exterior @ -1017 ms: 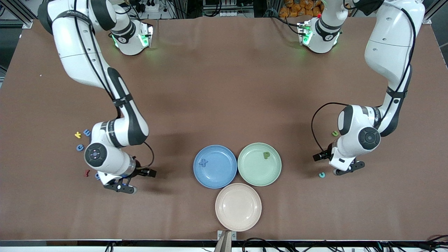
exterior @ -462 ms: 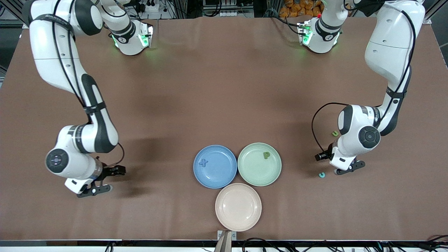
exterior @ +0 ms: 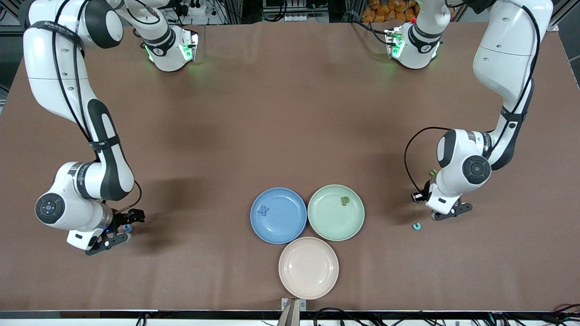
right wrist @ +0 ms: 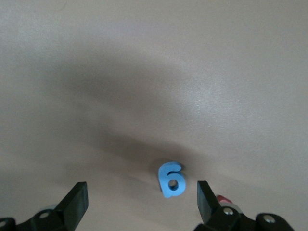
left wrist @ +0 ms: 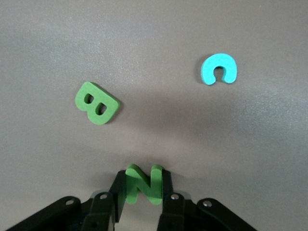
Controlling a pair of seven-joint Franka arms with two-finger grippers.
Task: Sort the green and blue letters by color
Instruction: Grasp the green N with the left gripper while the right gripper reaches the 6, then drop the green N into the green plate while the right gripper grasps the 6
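Pinched between the fingers of my left gripper (left wrist: pixel 143 192) is a green letter N (left wrist: pixel 143 184), standing upright between the two pads. My right gripper (right wrist: pixel 142 199) has its fingers spread wide with nothing between them, hanging low over a blue piece shaped like a 6 (right wrist: pixel 172 179) that lies flat on the table.

From there, largest first. A brown table (exterior: pixel 290 113) carries everything. My right arm reaches down toward its own end of the table, and its gripper (exterior: pixel 111 235) hangs just above the tabletop, where the blue piece (exterior: pixel 127 228) peeks out beside it. My left arm bends down at its end, with its gripper (exterior: pixel 446 212) low over the table.

Three plates sit together near the front camera: a blue plate (exterior: pixel 290 224) with a blue letter X (exterior: pixel 263 210) in it, a green plate (exterior: pixel 324 222) touching it with a green letter P (exterior: pixel 345 200) in it, and a pink plate (exterior: pixel 308 268) nearest the camera.

Smaller still, a green letter B (left wrist: pixel 96 103) lies flat on the table near my left gripper, and a turquoise letter C (left wrist: pixel 219 69) lies apart from it, also seen at (exterior: pixel 416 226). A sliver of another green letter (exterior: pixel 433 172) shows beside my left wrist.
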